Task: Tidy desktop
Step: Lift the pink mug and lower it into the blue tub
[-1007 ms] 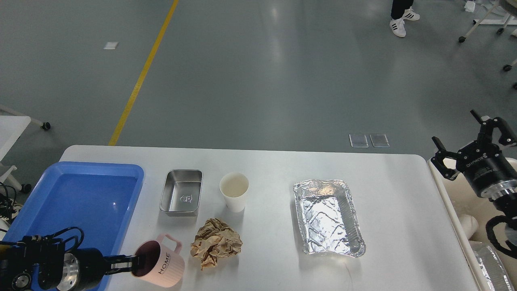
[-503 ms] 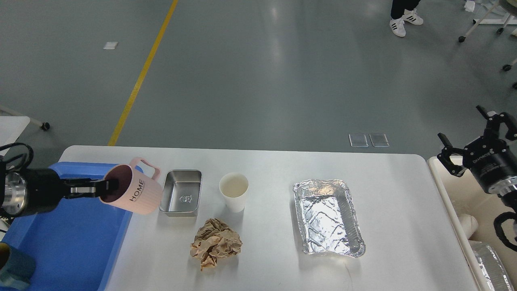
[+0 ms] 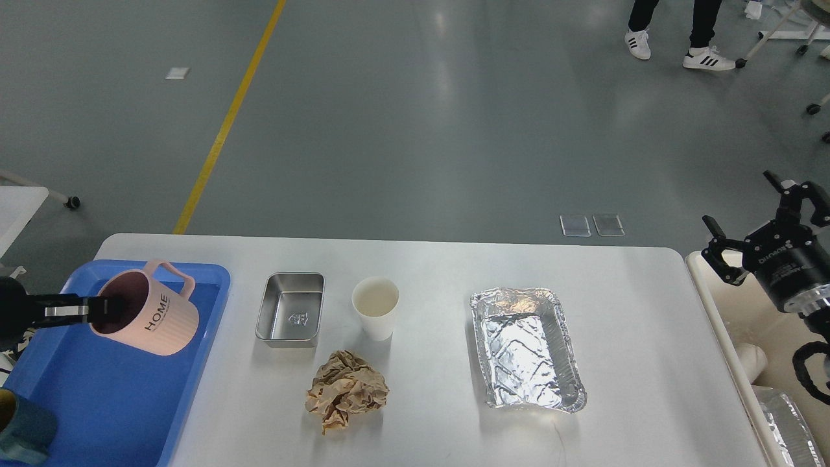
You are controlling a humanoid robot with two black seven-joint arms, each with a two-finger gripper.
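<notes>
The white desktop carries a small steel tray, a white paper cup, a crumpled brown paper ball and a foil tray. My left gripper is shut on the rim of a pink "HOME" mug, holding it tilted above the blue plastic tray at the left. My right gripper hovers open off the desktop's right edge, holding nothing.
A beige bin stands to the right of the desktop, with foil visible inside it low down. A dark teal object lies at the blue tray's near left corner. A person's legs stand on the grey floor beyond.
My left gripper lifted the pink mug from the desktop's front edge and carried it left over the blue tray. The right gripper shifted slightly right. A person already in view moved a foot to the right.
</notes>
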